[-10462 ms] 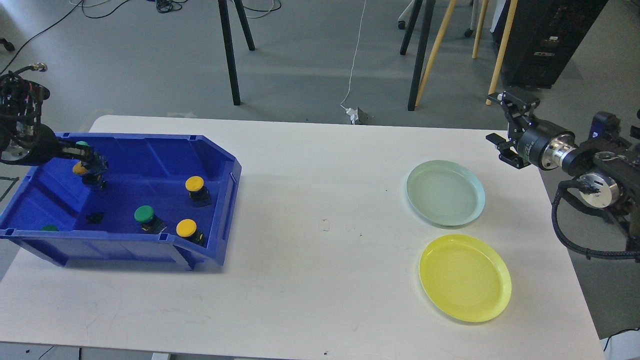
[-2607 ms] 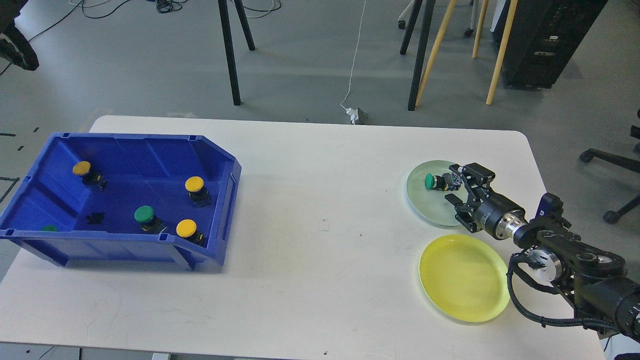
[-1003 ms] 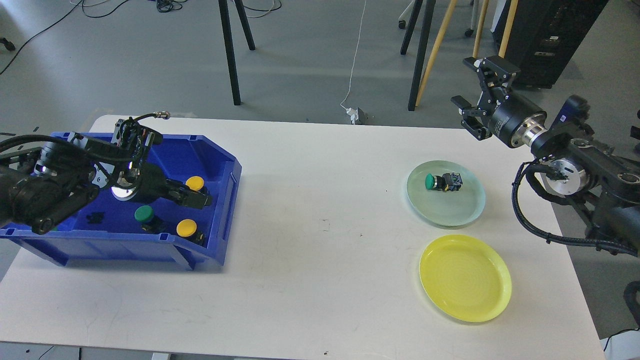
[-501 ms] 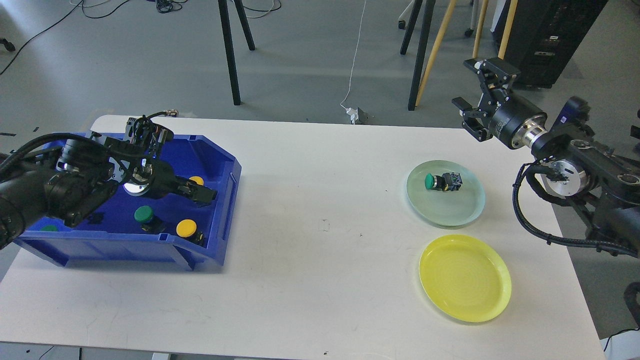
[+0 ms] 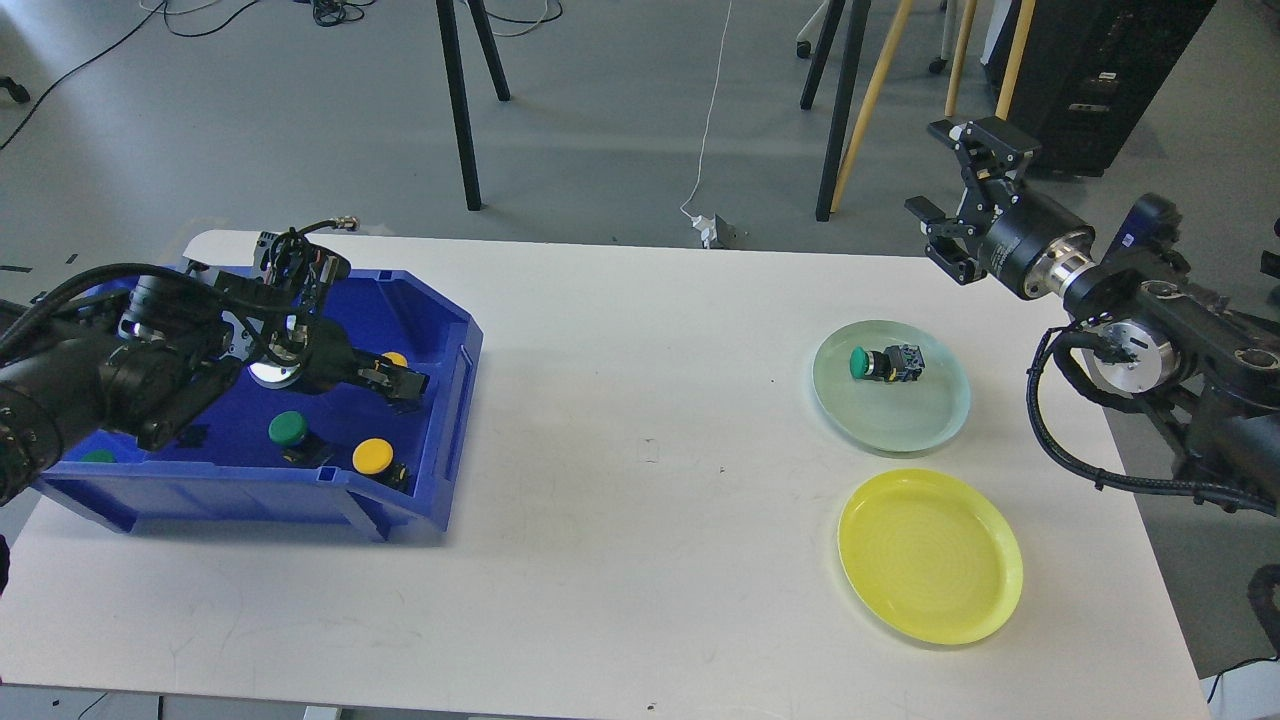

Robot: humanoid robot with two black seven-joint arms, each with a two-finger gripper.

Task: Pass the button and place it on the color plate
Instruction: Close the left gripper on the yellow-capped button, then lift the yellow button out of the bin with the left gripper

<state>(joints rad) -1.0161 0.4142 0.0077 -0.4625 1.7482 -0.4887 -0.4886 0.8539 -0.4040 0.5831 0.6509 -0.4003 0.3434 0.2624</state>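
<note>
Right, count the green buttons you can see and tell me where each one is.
3. One green button lies on the pale green plate; one stands in the blue bin; one peeks out at the bin's left corner. My left arm may hide others.

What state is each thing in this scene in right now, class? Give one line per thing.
blue bin: on the table, holding buttons.
left gripper: inside the bin, at a yellow button.
right gripper: open, empty, raised beyond the table.
green button: lying on its side on the pale green plate.
yellow plate: empty.
</note>
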